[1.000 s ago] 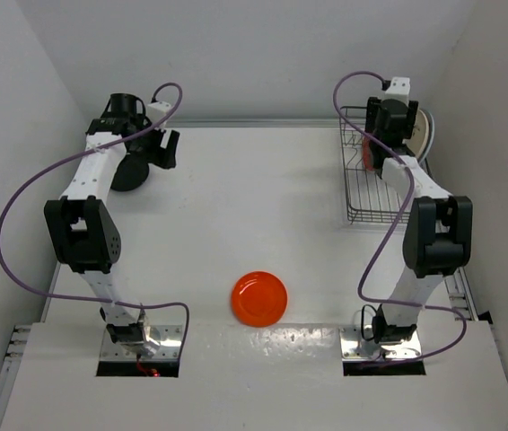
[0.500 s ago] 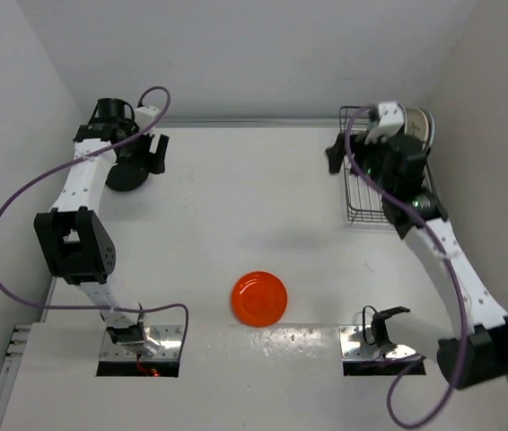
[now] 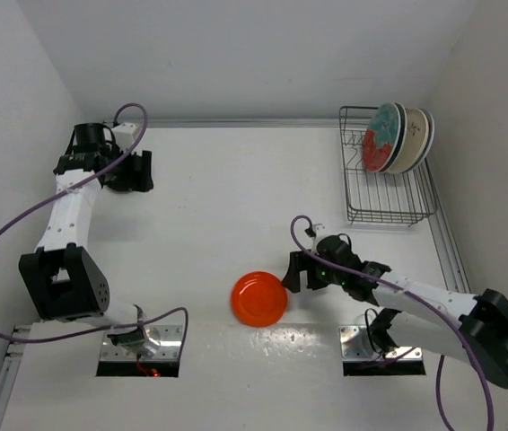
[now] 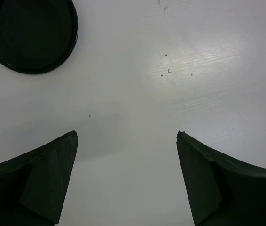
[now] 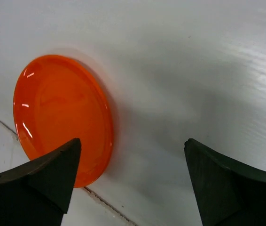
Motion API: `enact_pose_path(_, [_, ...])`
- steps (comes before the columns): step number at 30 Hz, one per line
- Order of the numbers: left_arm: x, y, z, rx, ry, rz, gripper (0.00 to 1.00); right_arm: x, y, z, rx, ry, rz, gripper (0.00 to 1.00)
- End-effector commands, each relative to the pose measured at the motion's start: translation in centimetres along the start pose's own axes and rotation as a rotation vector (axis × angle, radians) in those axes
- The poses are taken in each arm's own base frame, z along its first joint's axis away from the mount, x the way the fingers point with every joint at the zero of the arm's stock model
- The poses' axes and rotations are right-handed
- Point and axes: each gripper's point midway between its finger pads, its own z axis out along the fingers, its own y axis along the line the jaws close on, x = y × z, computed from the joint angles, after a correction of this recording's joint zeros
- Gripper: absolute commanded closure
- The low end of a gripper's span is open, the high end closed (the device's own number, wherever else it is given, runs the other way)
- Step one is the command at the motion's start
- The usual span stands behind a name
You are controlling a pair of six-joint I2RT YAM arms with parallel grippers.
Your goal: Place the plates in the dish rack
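A small orange plate [image 3: 258, 298] [image 5: 62, 117] lies flat near the table's front edge. My right gripper [image 3: 297, 277] [image 5: 130, 141] hovers open just right of it; its left finger is over the plate's rim and nothing is between the fingers. In the left wrist view, a small black plate [image 4: 29, 35] lies at the far left, ahead of my open, empty left gripper [image 3: 133, 172] [image 4: 127, 136]. The dish rack [image 3: 389, 214] stands at the far right. A red-and-teal floral plate [image 3: 380, 139] stands upright in it, with cream plates [image 3: 413, 139] behind.
White walls close in the table on the left, back and right. A seam [image 5: 100, 200] in the table surface runs under the orange plate's near edge. The arm bases [image 3: 142, 339] sit at the front edge.
My right arm has swung away from the rack down to the front of the table beside the orange plate, leaving plates standing in the rack. My left arm has shifted left by the black plate.
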Motion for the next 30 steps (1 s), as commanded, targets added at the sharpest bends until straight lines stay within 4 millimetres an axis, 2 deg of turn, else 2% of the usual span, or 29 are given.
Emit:
enact_pose_path(1, [-0.4, -0.9, -1.5, 0.013, -0.067, 0.014, 0.09, -0.2, 2.9, 1.0, -0.136, -0.051, 0.080, 0.14])
enact_pose_path(2, [-0.1, -1.2, -1.6, 0.022, -0.066, 0.013, 0.09, 0.3, 3.2, 1.0, -0.151, -0.034, 0.100, 0.15])
enact_pose_path(3, [0.6, -1.3, -1.4, 0.026, -0.052, 0.018, 0.09, 2.0, 2.4, 1.6, -0.144, -0.003, 0.124, 0.17])
enact_pose_path(5, [1.0, -1.4, -1.9, 0.029, -0.060, 0.012, 0.09, 3.1, 2.7, 1.7, -0.191, 0.024, 0.144, 0.21])
enact_pose_path(9, [1.6, -1.2, -2.1, 0.023, -0.057, 0.013, 0.09, 6.0, 2.6, 2.7, -0.206, 0.136, 0.192, 0.42])
enact_pose_path(11, [1.6, -1.5, -2.5, 0.029, -0.069, 0.017, 0.09, 6.1, 3.4, 2.8, -0.248, 0.155, 0.191, 0.46])
enact_pose_path(12, [1.6, -1.5, -2.5, 0.029, -0.069, 0.017, 0.09, 6.9, 3.2, 3.0, -0.237, 0.189, 0.196, 0.51])
enact_pose_path(14, [1.7, -1.2, -2.6, 0.023, -0.069, 0.010, 0.09, 7.1, 3.5, 3.2, -0.250, 0.205, 0.187, 0.55])
enact_pose_path(18, [1.2, -1.2, -3.0, 0.018, -0.086, 0.016, 0.09, 7.7, 3.4, 3.4, -0.244, 0.237, 0.129, 0.76])
enact_pose_path(19, [1.4, -1.3, -3.0, 0.020, -0.078, 0.013, 0.09, 8.0, 3.1, 3.4, -0.231, 0.252, 0.125, 0.89])
enact_pose_path(20, [1.5, -1.0, -3.1, 0.013, -0.078, 0.006, 0.09, 7.6, 3.5, 3.5, -0.241, 0.253, 0.105, 0.96])
enact_pose_path(22, [1.5, -0.8, -2.7, 0.016, -0.067, 0.002, 0.09, 6.6, 3.9, 3.6, -0.257, 0.234, 0.050, 1.00])
enact_pose_path(24, [1.7, -0.7, -2.3, 0.019, -0.057, -0.002, 0.09, 4.0, 4.5, 3.7, -0.269, 0.178, 0.018, 1.00])
enact_pose_path(25, [1.3, -0.4, -2.6, 0.010, -0.067, -0.005, 0.09, 0.8, 5.6, 3.7, -0.270, 0.133, -0.011, 1.00])
enact_pose_path(26, [1.1, -0.1, -2.5, -0.002, -0.064, -0.005, 0.09, -0.7, 6.0, 3.5, -0.270, 0.104, -0.034, 1.00])
enact_pose_path(27, [1.4, 0.2, -2.2, -0.014, -0.051, -0.009, 0.09, -3.7, 5.6, 3.2, -0.229, 0.010, -0.105, 1.00])
enact_pose_path(29, [0.8, 0.9, -2.7, -0.039, -0.065, -0.009, 0.09, -10.4, 6.8, 1.8, -0.182, -0.102, -0.136, 1.00])
enact_pose_path(30, [1.0, 1.0, -2.3, -0.036, -0.054, -0.013, 0.09, -13.1, 6.0, 1.0, -0.143, -0.166, -0.136, 1.00])
